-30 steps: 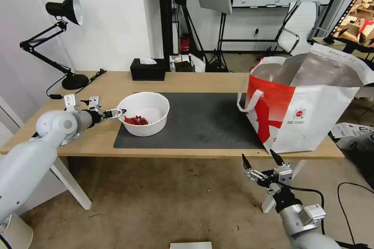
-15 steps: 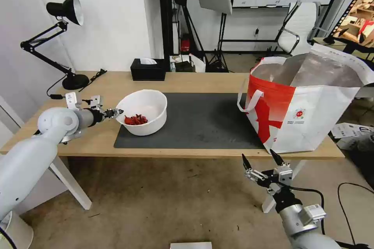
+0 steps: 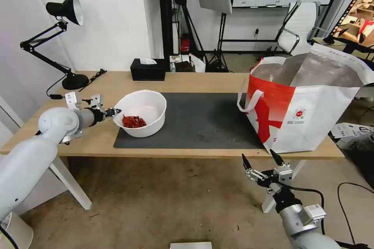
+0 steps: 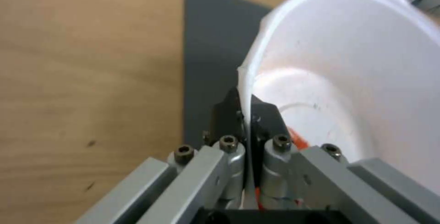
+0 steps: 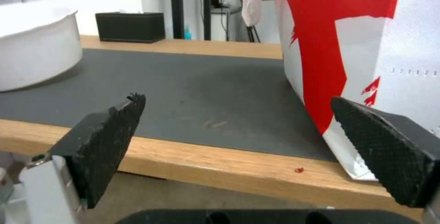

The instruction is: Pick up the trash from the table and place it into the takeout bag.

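Note:
A white round bowl (image 3: 145,109) with red scraps (image 3: 132,121) inside is the trash in view, held tilted over the left end of the dark mat (image 3: 202,120) on the table (image 3: 117,81). My left gripper (image 3: 114,112) is shut on the bowl's left rim; its two black fingers (image 4: 224,114) pinch the thin white wall of the bowl (image 4: 357,79). The takeout bag (image 3: 307,105) stands open at the table's right end, showing its foil lining. Just off the front edge, a little above the table top, my right gripper (image 3: 260,160) is held open and empty, facing the bag (image 5: 366,45) and the bowl (image 5: 32,45).
A black desk lamp (image 3: 64,39) stands at the table's back left and a black tissue box (image 3: 147,70) at the back middle. A small red crumb (image 5: 299,170) lies on the wood by the bag. Stands, a chair and cables crowd the room behind.
The bowl has risen, tipped and shifted a little left in my left gripper, and the red scraps have slid toward the lower left side. The right arm has not moved.

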